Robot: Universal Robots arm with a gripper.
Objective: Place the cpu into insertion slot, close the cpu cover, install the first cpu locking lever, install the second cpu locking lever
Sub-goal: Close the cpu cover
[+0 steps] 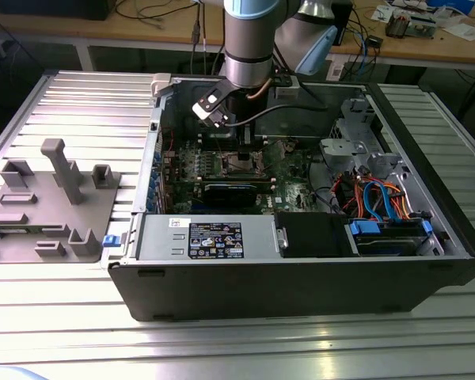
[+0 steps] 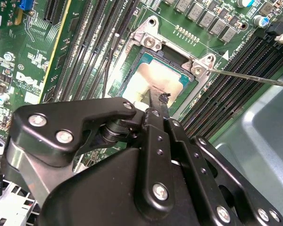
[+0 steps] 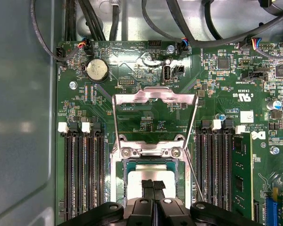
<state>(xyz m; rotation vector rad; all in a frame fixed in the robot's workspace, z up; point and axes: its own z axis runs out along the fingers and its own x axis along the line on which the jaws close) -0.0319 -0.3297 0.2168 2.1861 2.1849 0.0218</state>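
The gripper [image 3: 153,184] is pinching its jaws shut on nothing; the cpu [image 3: 134,181] is lying just beneath them, probably light, rigid, fragile: edges only.

Cpu [image 3: 135,182] partly behind gripper [image 3: 153,183]

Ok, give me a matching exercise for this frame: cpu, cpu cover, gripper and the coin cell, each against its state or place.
Things:
1. cpu
2. cpu cover
3. gripper
4. coin cell

States or places:
A. swung up, open
B. fingers together, tips over the silver square
C. round and silver, on the green board
D. lying in the insertion slot

Pairs: 1-D, 2-A, 3-B, 4-C.
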